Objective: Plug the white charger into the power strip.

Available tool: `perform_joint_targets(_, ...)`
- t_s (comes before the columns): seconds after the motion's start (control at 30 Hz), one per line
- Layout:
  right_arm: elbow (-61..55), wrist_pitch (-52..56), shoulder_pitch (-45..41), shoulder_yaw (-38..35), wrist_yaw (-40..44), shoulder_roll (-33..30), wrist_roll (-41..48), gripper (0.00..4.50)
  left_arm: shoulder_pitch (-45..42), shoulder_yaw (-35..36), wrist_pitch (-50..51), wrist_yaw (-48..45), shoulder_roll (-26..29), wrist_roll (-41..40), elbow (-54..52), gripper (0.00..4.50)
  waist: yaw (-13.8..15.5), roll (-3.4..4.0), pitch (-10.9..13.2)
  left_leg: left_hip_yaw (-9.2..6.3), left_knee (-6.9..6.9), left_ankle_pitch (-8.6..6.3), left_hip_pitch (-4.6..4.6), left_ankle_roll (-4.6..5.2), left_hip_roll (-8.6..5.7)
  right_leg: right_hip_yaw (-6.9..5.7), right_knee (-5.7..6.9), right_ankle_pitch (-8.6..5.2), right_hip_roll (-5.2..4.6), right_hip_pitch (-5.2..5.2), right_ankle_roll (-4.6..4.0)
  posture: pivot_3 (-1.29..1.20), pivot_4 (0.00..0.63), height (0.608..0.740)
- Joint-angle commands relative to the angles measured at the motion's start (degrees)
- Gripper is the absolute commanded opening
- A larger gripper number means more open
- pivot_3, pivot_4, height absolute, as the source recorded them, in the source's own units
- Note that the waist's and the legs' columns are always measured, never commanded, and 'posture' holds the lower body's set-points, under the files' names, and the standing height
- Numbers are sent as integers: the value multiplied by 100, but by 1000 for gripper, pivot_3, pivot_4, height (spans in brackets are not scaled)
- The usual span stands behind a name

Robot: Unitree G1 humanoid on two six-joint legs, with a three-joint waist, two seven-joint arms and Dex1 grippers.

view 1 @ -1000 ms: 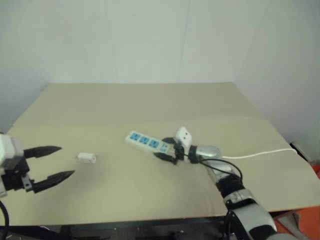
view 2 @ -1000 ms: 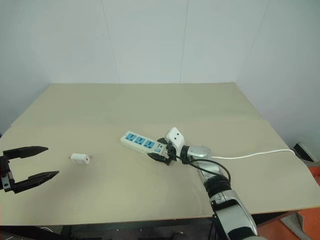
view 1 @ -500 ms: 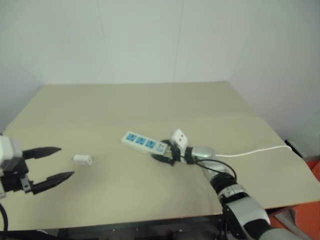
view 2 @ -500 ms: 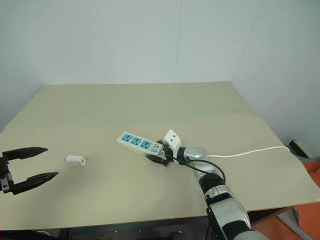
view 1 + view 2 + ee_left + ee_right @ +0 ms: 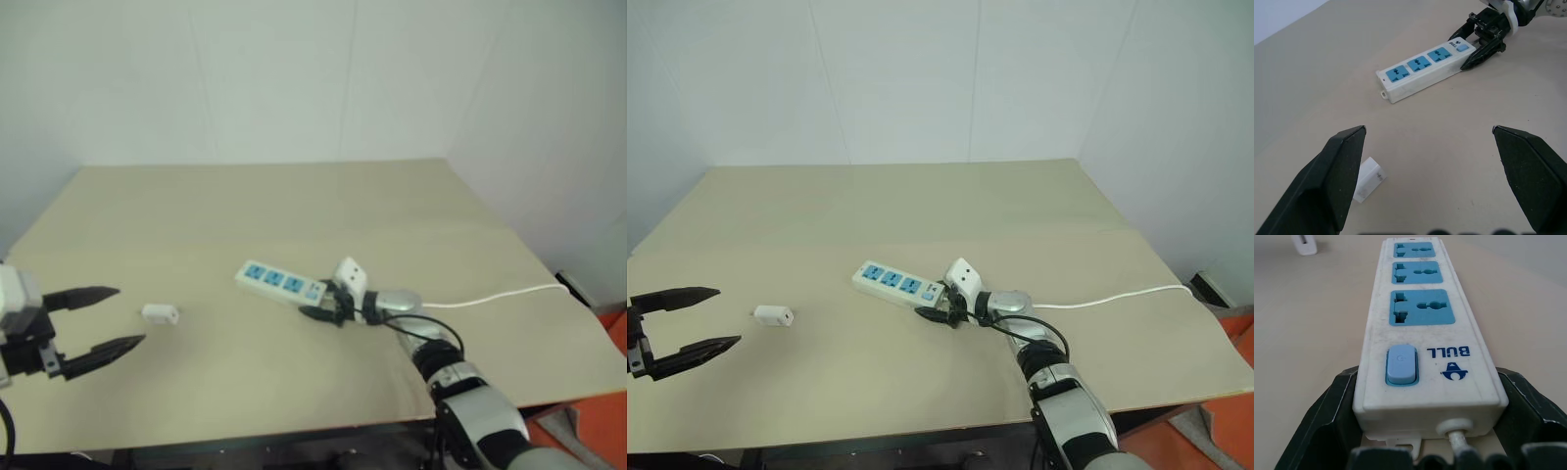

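The power strip (image 5: 279, 283) lies flat at mid-table, a long white bar with three blue sockets and a blue switch (image 5: 1400, 364) at its cord end. My right gripper (image 5: 318, 299) is shut on that switch end, one black finger pressed against each long side. The white charger (image 5: 159, 313) lies on its side on the table, well to the left of the strip. My left gripper (image 5: 132, 315) hovers open at the table's left, just left of the charger and apart from it, holding nothing. The left wrist view shows the charger (image 5: 1369, 179) beside one finger.
The strip's thin white cord (image 5: 490, 297) runs right across the beige table (image 5: 294, 206) to its right edge. White walls stand behind and to the right. Bare tabletop surrounds the charger and the strip.
The whole picture has shifted slightly, so the camera moved. The strip and the charger keep their places relative to each other, but my right gripper has lowered slightly and closed on the strip.
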Motion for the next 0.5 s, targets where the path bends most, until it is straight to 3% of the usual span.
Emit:
perform_joint_targets(0.03, -968, 165, 295, -118, 642, -187, 469, 3401, -15, 163, 21, -6, 57, -85, -126, 4500, 3, 0, 0, -1, 0, 0, -1, 0, 0, 0, 0, -2, 0, 0, 2, 0, 150, 740)
perform_joint_targets(0.3, -1847, 260, 923, 105, 1229, -469, 544, 3401, -115, 23, 7, 15, 116, -87, -52, 4500, -20, 0, 0, -4, 0, -1, 4, -1, 0, 0, 1, -14, 2, 0, -15, 0, 150, 740)
perform_joint_targets(0.5, -1620, -90, 1103, 321, 1192, -408, 302, 3401, -226, -76, -1, 8, 154, -83, 0, 4500, -38, 0, 0, -10, 0, -1, 9, -2, -1, 0, 6, -23, 6, 1, -35, 0, 150, 740)
